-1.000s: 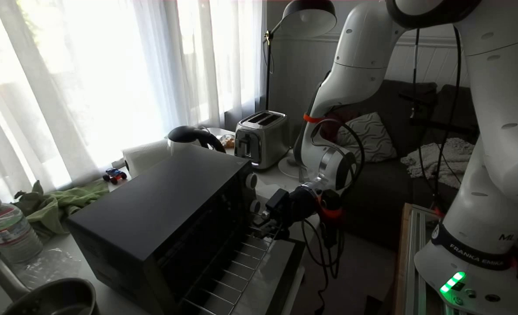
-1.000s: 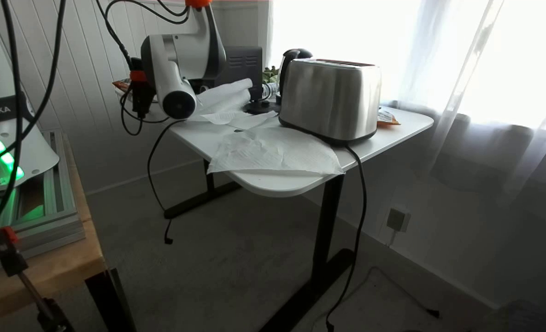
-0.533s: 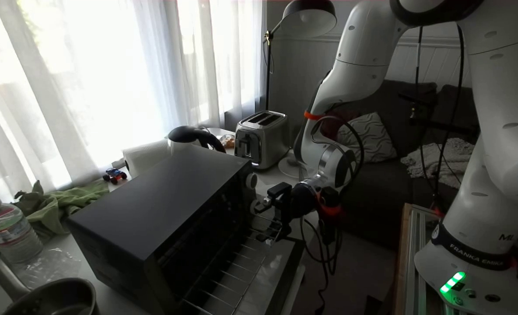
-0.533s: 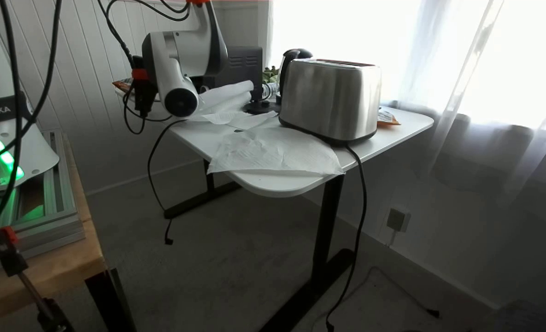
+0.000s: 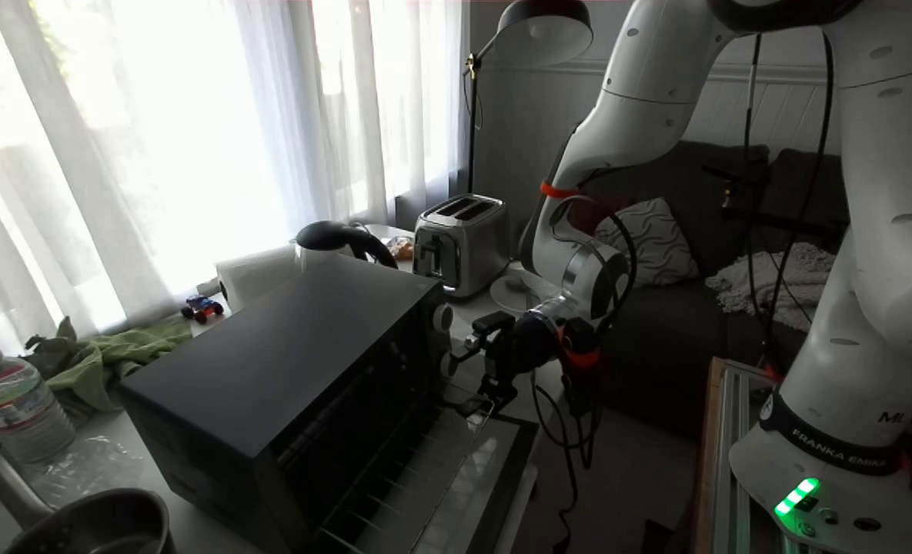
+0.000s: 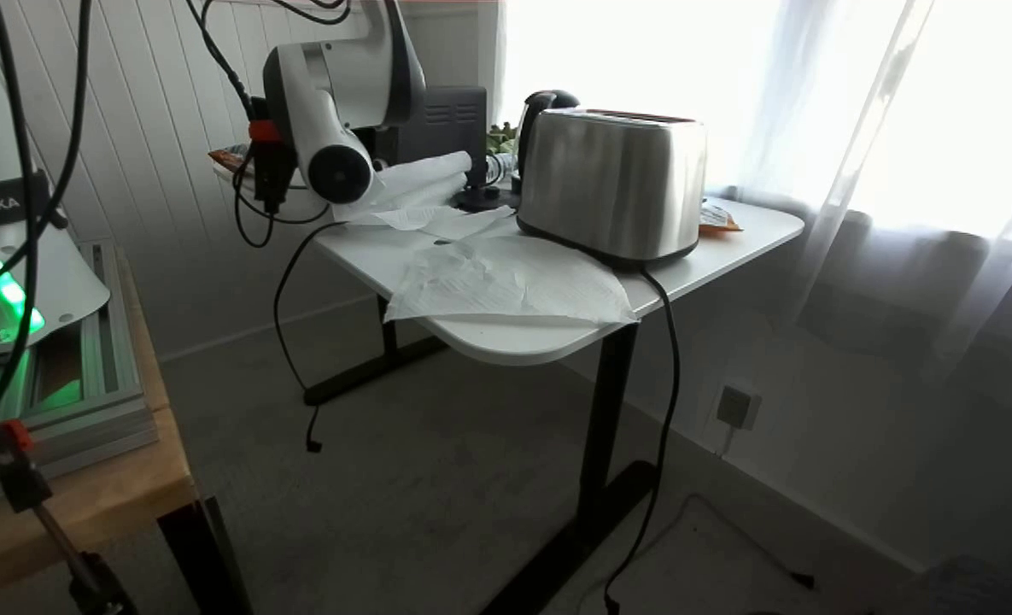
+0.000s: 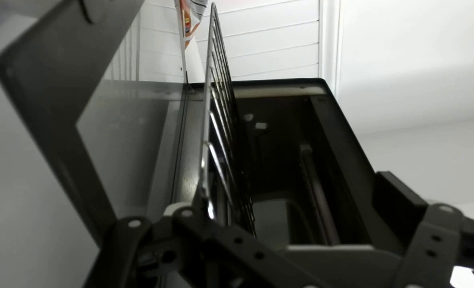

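I see the gripper (image 5: pixel 469 377) with its fingers spread wide. One is right by the thin, shiny wire rack (image 7: pixel 219 106); I can't tell if they touch. The rack pokes out of the smooth, dark, boxy oven (image 5: pixel 286 346), above its flat glass door (image 5: pixel 490 469). A silvery toaster (image 5: pixel 463 250) shares the white counter (image 6: pixel 514 342).

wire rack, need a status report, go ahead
Pincer open, nothing gripped. Wire rack jutting from toaster oven, over lowered door. Rack's corner close beside pincer; contact unclear.

Glossy metal rack (image 7: pixel 220 108), matt oven (image 5: pixel 286 346)
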Available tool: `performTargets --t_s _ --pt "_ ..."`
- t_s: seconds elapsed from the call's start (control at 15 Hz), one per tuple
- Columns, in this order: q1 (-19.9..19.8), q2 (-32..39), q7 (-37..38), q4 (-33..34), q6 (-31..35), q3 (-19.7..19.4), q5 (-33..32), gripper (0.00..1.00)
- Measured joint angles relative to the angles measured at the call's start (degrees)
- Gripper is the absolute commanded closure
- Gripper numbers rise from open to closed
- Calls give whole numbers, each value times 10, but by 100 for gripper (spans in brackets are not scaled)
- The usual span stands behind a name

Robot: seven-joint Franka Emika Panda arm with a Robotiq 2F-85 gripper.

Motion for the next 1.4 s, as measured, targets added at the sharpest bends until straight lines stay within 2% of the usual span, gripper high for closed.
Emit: performTargets --t_s 0.4,0.73,0.8,0.87,0.93,1.4 --pt "0 -28 25 -4 40 -6 -28 0" --pt "0 -39 44 -11 37 -5 -43 0" --pt "0 -39 47 -12 37 -5 -43 25" --pt "0 -39 48 -13 37 -5 -43 26" --pt "0 -39 48 -14 37 -5 -43 32" --pt "-1 -38 49 -15 13 -3 -38 82"
